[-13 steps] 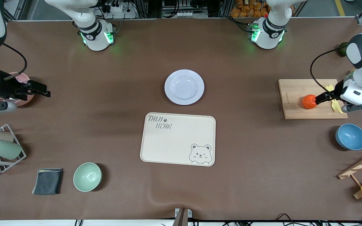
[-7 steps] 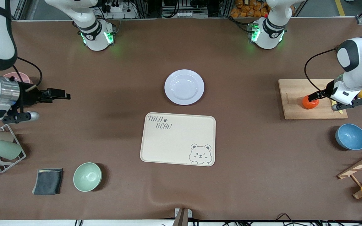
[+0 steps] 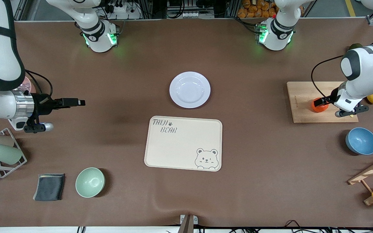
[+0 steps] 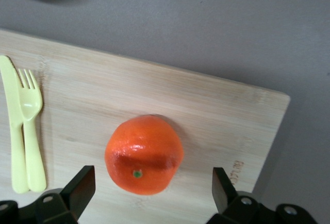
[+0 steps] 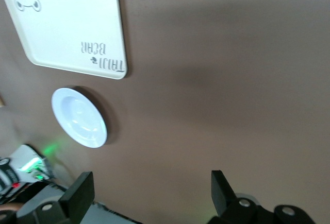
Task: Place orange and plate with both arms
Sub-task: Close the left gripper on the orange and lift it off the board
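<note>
On the board, orange (image 4: pixel 144 153) (underside hidden)

A brown-covered table (image 3: pixel 254 181) fills the view, metal framing (image 3: pixel 186 8) along its edge

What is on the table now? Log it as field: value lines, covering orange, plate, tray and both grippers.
orange: orange resting on the cutting board, toward the left arm's end of the table
plate: plate bare, on the table
tray: bear-print tray, nearer the front camera than the plate
left gripper: left gripper open, fingers still above the orange
right gripper: right gripper open, holding nothing, over bare table toward the right arm's end
</note>
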Controlling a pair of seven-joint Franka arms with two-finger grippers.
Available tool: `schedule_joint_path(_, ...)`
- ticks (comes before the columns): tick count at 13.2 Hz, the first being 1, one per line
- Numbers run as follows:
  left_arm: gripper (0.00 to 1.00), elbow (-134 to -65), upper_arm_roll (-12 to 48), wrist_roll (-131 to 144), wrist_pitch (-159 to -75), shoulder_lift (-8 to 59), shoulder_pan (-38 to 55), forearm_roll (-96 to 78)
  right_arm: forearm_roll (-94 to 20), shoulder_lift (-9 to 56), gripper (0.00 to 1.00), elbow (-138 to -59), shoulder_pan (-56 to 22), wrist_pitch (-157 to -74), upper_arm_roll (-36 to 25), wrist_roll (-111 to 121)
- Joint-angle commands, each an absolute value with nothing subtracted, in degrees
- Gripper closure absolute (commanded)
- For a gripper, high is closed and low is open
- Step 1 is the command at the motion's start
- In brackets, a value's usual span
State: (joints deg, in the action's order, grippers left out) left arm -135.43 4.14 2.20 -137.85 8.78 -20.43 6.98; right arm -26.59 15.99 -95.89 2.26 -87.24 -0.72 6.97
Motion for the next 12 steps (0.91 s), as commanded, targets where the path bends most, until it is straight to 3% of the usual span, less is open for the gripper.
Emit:
schedule_joint_path(1,0.00,-136.1,4.7,2.5,-141.3,11.0,-22.4,8.5,-29.6,17.0,0.00,-96.3,2.9,-87.3,-0.4,6.9)
schedule_joint_path(12,0.02,-136.1,4.6,2.5,-143.4,14.1,-22.5,9.2,-39.5,22.4,0.00,-98.6,2.6,-87.7,-0.4,14.4)
